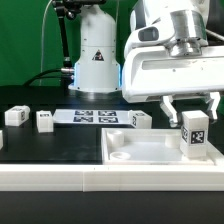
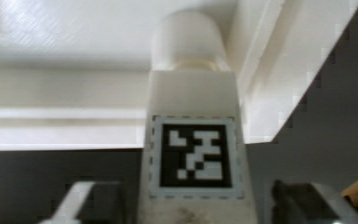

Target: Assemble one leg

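My gripper [image 1: 190, 112] stands with its fingers spread wider than the leg [image 1: 194, 135], which is upright between them. In the exterior view a dark gap shows on either side of the block, so I am bracketing it, not squeezing it. The wrist view says the same of my gripper [image 2: 194, 205]: each finger [image 2: 91, 202] sits just beside the leg [image 2: 194, 150] with a thin strip of shadow between, and the square black-and-white tag faces the camera. Only the wrist view shows the round corner post under the leg's far end. The leg points down at the white panel [image 2: 69, 100] below me, close to a raised rim, but I cannot tell whether it is seated. Only the exterior view shows the wider scene. The leg's lower end overlaps the white panel [image 1: 140, 150] directly beneath me. Farther off, toward the exterior view's left, lie the marker board [image 1: 95, 116] and four loose white blocks [image 1: 15, 116] [image 1: 44, 121] [image 1: 139, 120], well apart from my fingers.
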Tool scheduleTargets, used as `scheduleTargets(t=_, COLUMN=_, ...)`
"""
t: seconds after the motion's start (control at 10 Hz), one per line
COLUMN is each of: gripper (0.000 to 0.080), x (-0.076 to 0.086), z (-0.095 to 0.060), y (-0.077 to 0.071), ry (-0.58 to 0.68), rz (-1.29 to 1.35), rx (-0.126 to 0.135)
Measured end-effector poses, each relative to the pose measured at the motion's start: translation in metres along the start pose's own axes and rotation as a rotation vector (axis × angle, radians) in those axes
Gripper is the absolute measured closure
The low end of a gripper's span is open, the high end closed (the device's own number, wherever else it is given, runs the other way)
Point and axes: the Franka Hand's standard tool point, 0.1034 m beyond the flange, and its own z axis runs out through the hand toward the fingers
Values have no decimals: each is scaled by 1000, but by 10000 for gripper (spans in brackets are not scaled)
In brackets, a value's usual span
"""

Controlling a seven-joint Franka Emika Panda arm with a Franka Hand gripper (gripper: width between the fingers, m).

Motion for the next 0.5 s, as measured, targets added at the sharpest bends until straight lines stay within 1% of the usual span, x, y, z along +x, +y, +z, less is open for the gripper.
scheduleTargets(t=0.1, gripper=242, x=0, z=0, y=0, ry=-1, rz=0, rx=0)
scheduleTargets(t=0.2, gripper=178, x=0, z=0, y=0, ry=-1, rz=0, rx=0)
scheduleTargets(t=0.3, gripper=178, x=-1, z=0, y=0, ry=-1, rz=0, rx=0)
scheduleTargets(t=0.4, gripper=155, x=-1, z=0, y=0, ry=-1, rz=0, rx=0)
scheduleTargets(t=0.5, gripper=151, x=-1, z=0, y=0, ry=-2, rz=0, rx=0)
